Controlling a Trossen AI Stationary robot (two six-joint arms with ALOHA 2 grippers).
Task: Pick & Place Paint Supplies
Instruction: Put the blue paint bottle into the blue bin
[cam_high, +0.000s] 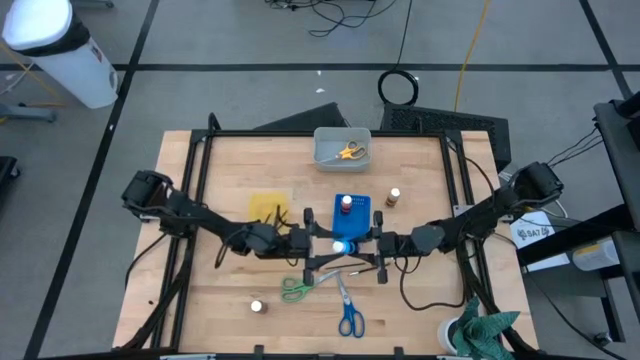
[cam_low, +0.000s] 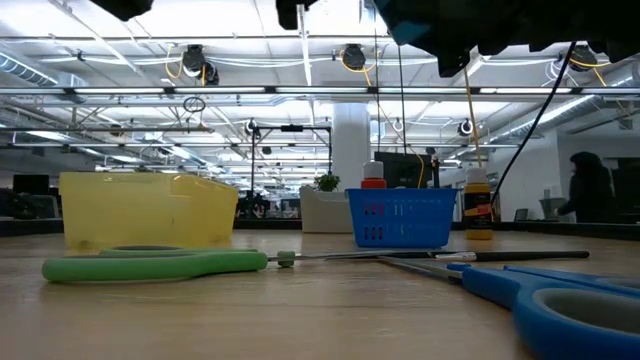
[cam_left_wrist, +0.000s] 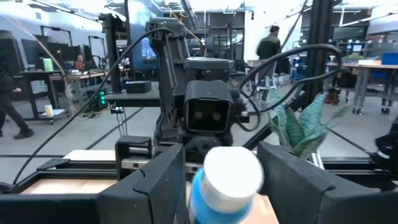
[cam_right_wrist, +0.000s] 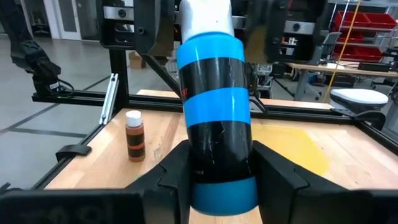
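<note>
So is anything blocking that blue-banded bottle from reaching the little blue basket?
Nothing visible. Only the right gripper grips the bottle in the air, right beside the blue basket, which holds one white-capped red bottle.

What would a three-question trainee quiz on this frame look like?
1. True or false: the yellow scissors lie inside the grey bin.
2. The left hand and the right hand meet at mid-table. The blue-banded bottle is gripped by: A, the left alone; B, the right alone; C, both.
3. What stands in the blue basket?

Key: 1. True. 2. B: the left is still open around its white-capped end, the right grips its base. 3. The white-capped red bottle.
</note>
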